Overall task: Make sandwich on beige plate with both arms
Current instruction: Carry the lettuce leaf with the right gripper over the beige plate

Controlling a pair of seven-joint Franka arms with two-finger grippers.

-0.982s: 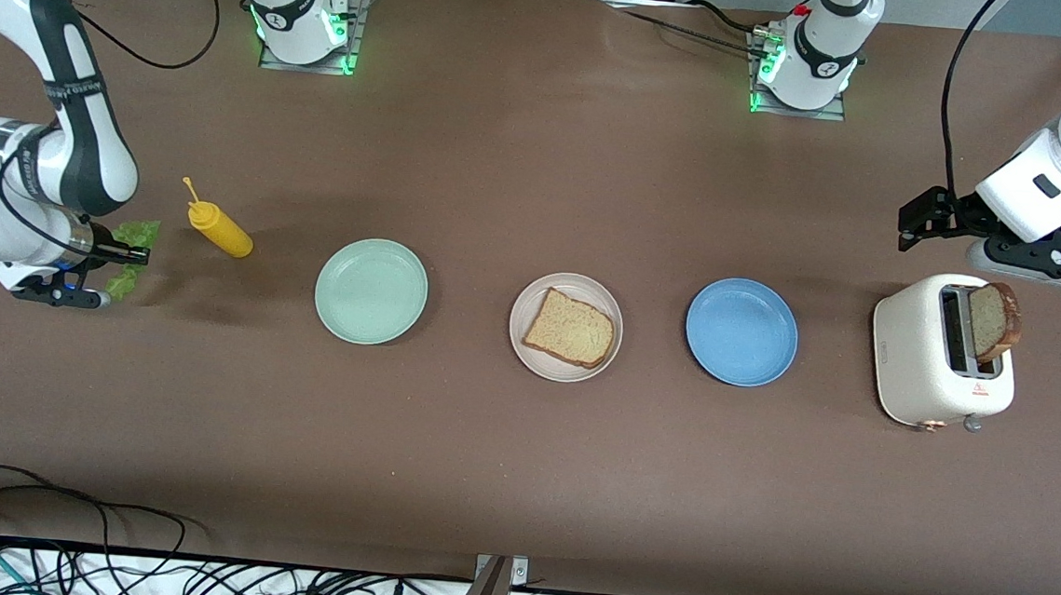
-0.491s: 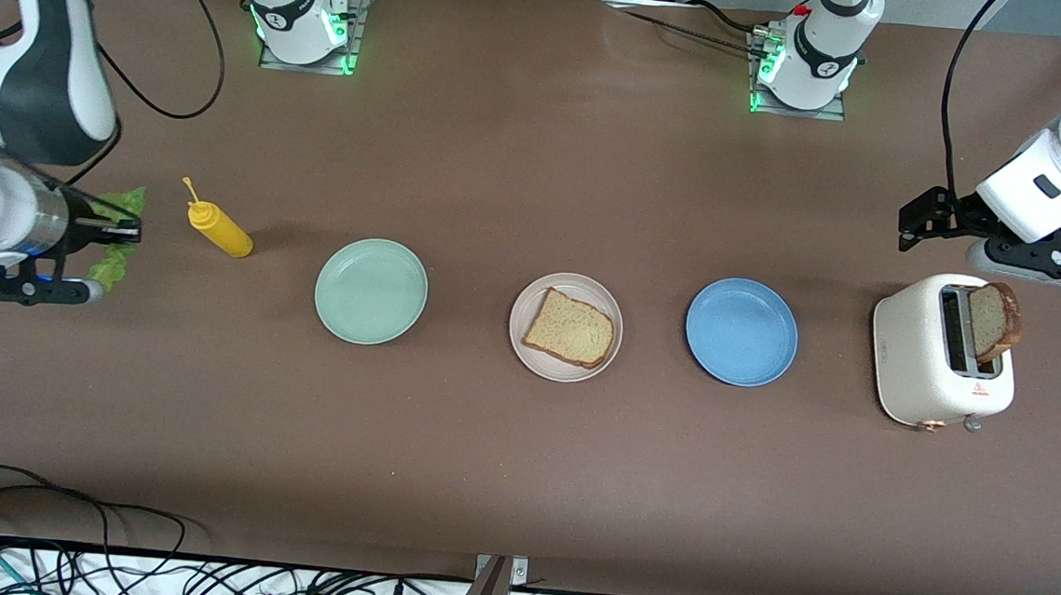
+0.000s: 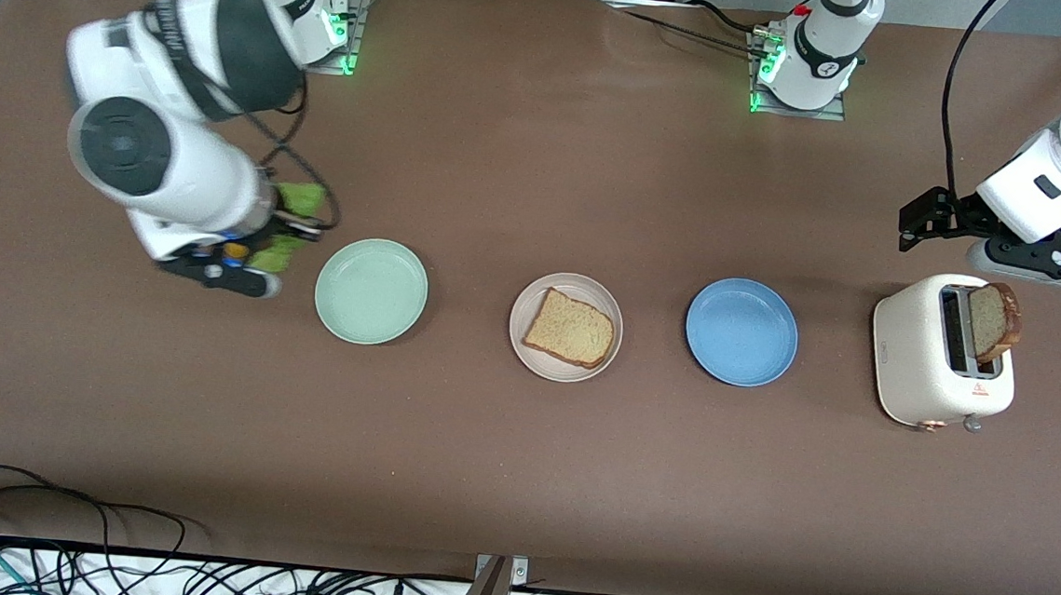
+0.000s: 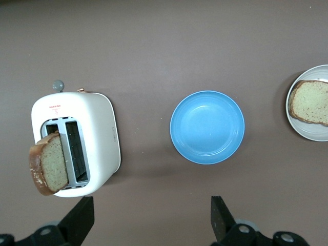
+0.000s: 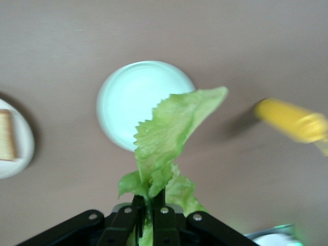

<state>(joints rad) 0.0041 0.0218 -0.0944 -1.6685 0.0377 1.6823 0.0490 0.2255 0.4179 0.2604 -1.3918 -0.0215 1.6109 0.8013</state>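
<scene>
Above the bench near the mint-green plate, right claw clamps lettuce leaf. Left claw waits, gaping empty, by the toaster. Bread slice lies on beige plate.

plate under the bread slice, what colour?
Pale beige plate; front view shows it best.

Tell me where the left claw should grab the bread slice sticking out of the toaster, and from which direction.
Grip the bread slice by its exposed upper part, pinching its two flat faces, coming straight down from above. It stands tilted in the toaster slot, only its top showing. The open left claw hangs over the table beside the toaster.
</scene>
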